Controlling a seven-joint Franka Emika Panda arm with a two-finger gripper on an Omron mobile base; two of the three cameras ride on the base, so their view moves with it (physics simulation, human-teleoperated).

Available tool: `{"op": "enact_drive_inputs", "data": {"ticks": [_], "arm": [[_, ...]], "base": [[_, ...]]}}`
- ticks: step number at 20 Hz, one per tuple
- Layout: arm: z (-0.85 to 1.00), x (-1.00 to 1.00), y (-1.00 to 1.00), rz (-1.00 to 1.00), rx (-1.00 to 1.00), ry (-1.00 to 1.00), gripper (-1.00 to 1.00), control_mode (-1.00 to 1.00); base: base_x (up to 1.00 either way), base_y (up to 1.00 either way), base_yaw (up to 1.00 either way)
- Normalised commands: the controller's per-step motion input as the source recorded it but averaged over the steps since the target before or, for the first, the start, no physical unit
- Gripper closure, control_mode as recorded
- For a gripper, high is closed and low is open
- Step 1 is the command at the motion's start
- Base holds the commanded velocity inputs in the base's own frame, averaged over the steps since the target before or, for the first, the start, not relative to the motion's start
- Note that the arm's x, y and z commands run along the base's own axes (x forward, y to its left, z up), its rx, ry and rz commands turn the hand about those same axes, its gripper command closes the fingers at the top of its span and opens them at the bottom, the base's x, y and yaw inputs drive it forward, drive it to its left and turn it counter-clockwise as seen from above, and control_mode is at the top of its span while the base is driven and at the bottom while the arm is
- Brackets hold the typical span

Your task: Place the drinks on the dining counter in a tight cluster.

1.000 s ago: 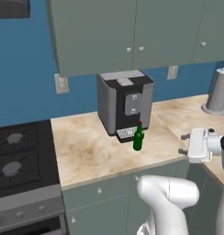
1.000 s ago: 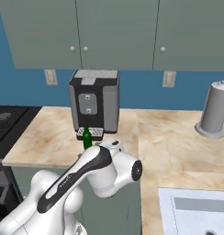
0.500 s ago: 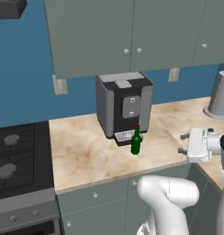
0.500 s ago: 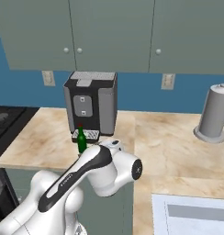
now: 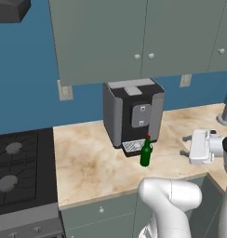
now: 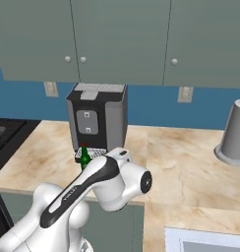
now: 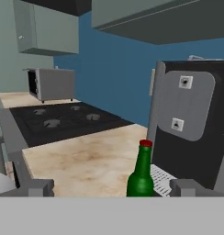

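One of the drinks, a slim dark green bottle [image 5: 145, 152] with a red cap, stands upright on the marble-look kitchen counter [image 5: 87, 162], just in front of the coffee machine's drip tray. The right base view has the same bottle [image 6: 84, 158] behind my arm's elbow. My gripper [image 5: 184, 145] hovers to the bottle's right at about its height, fingers pointing toward it, open and empty. Seen from the hand, the bottle [image 7: 141, 176] stands a short way ahead between the spread fingertips [image 7: 40, 187]. The dining counter is out of view.
The black and grey coffee machine [image 5: 134, 114] stands right behind the bottle. A black stove [image 5: 17, 172] lies to the left, a grey canister [image 6: 235, 133] at the far right and a sink [image 6: 205, 241] at the front right. Wall cabinets [image 5: 134, 37] hang overhead.
The whole scene has shifted in both base views, so the base has moved; counter and bottle now sit slightly lower in the frames. The gripper stays open and the bottle stands where it was.
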Motion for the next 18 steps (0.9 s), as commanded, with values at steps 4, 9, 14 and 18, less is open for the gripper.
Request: {"op": "enact_drive_inputs", "data": {"ticks": [4,9,14,18], "arm": [[0.0,0.0,0.0,0.0,0.0,0.0,-1.0,1.0],[0.0,0.0,0.0,0.0,0.0,0.0,-1.0,1.0],[0.0,0.0,0.0,0.0,0.0,0.0,-1.0,1.0],[0.0,0.0,0.0,0.0,0.0,0.0,-1.0,1.0]], "base": [[0.11,0.0,0.01],[0.0,0.0,0.0],[0.0,0.0,0.0],[0.0,0.0,0.0]]}}
